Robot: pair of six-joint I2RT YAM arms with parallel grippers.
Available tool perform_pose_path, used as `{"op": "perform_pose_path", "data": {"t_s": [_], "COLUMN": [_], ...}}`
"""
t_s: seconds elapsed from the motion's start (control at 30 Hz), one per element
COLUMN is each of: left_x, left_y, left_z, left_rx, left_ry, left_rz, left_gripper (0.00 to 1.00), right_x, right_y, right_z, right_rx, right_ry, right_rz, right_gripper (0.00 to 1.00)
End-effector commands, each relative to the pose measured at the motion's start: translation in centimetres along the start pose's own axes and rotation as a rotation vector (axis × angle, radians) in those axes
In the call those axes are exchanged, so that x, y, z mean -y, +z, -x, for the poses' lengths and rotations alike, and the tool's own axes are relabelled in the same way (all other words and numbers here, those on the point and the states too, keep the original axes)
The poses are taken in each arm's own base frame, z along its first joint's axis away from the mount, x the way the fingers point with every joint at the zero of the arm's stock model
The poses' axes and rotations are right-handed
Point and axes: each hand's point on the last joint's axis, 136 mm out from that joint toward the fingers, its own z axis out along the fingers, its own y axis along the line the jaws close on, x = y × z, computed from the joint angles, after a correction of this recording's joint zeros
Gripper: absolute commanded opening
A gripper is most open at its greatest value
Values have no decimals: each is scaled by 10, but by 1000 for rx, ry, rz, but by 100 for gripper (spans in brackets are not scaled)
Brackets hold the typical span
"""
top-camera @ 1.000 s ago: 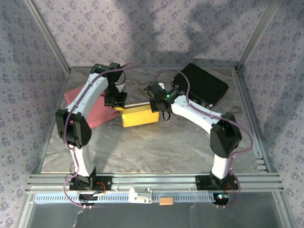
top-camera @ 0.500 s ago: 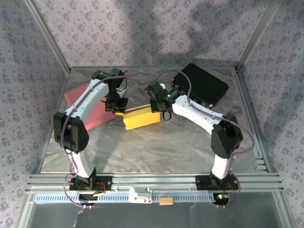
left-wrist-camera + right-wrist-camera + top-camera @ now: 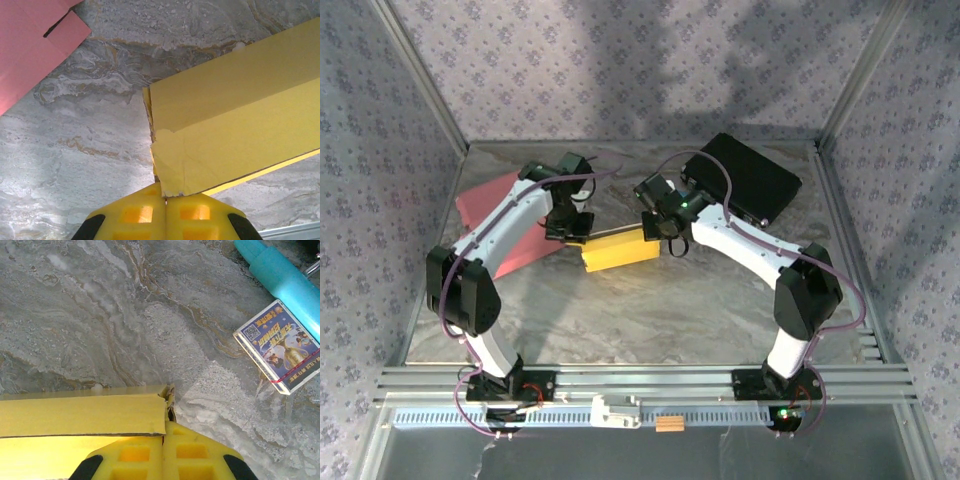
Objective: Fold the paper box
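The yellow paper box (image 3: 618,251) is held above the marble table between my two grippers, its right end tilted slightly toward the back. My left gripper (image 3: 572,231) is shut at the box's left end. In the left wrist view the end flap's corner (image 3: 172,175) runs into the seam of the closed gripper (image 3: 165,196). My right gripper (image 3: 661,236) is shut at the box's right end. In the right wrist view the crumpled end wall (image 3: 170,399) goes down between the closed fingers, and the top panel (image 3: 80,415) overlaps one fingertip (image 3: 142,447).
A pink flat sheet (image 3: 496,216) lies at the left under the left arm, also in the left wrist view (image 3: 30,50). A black case (image 3: 744,179) sits at the back right. Near the right gripper lie a card pack (image 3: 280,346) and a teal tube (image 3: 282,277).
Both grippers shifted slightly toward the front with the box between them. The box turned a little, and the left arm's elbow swung outward to the left.
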Motion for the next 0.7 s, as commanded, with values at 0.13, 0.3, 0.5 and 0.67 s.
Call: {"op": "perform_pose_path", "data": {"t_s": [0.13,0.3,0.5,0.67], "left_x": [18,24,30,32], "left_y": [15,10,0,-4], "left_z": [2,3,6,4], "left_rx": [-5,-8,-28,-52], "left_ry": [-12,-55,-88,-97], "left_rz": [-49,-90,-121,-136], "left_gripper": [0,0,0,0], "right_x": [7,8,4,0], "right_y": [22,24,22,18], "right_z": [-45,-44,-38,-29], "right_rx": [-142,-137,-130,-126], "right_ry": [-90,-107,-110,-100], "right_rz": [-18,-31,-24,-14], "right_gripper": [2,2,2,6]}}
